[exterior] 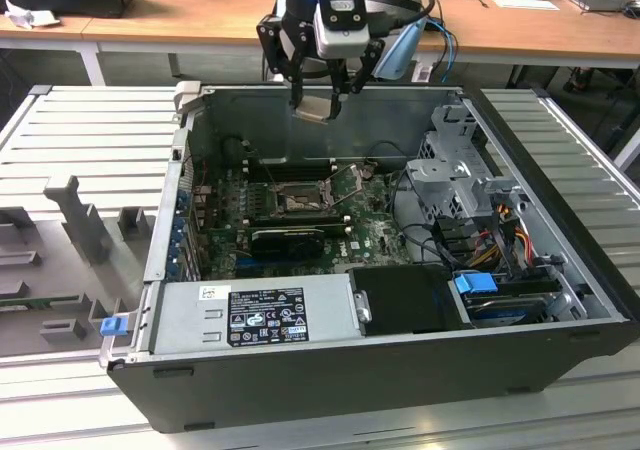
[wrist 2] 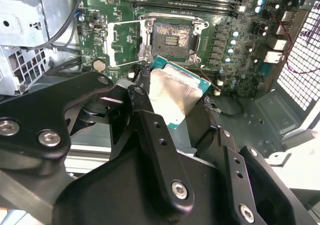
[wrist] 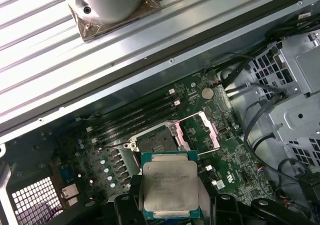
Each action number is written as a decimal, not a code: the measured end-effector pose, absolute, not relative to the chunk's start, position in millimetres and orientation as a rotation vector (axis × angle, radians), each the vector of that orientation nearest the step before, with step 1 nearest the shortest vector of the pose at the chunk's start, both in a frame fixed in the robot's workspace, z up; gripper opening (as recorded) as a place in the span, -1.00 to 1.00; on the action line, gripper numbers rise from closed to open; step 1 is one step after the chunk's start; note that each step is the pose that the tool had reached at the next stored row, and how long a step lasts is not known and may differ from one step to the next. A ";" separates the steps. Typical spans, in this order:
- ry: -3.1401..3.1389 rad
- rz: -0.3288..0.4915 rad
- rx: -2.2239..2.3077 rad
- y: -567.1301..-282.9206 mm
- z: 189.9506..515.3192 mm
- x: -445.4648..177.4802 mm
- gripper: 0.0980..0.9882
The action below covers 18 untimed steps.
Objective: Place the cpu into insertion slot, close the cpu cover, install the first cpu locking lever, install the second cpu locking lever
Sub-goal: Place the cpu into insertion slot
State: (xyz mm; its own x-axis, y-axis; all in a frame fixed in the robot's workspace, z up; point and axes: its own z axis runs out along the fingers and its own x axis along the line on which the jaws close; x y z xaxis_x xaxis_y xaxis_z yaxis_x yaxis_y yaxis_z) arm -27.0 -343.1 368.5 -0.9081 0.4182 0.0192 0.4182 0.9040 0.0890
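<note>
Silvery cpu [wrist: 169, 190] between the jaws

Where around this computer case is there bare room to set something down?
Bare ribbed table on the exterior view's right of the case, and on its left between the grey fixtures and the desk. Crowded: cables pack the case's drive-cage side, and the pincer holds the cpu over its far wall.

No legible text; power supply [exterior: 327, 310]: black printed label [exterior: 266, 316] on its top face, lettering too small to read; small white sticker [exterior: 210, 293] just beside that label, likewise unreadable; cpu [wrist: 170, 185]: faint markings on its metal top, not decipherable
</note>
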 end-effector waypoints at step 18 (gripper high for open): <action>2.995 0.141 0.913 -343.1 365.8 -28.9 -0.03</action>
State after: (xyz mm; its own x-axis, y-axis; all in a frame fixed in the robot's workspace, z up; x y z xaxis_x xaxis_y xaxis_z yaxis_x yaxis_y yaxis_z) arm -28.9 -343.1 365.8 -0.8302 0.5572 0.0188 0.5565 0.8262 0.0881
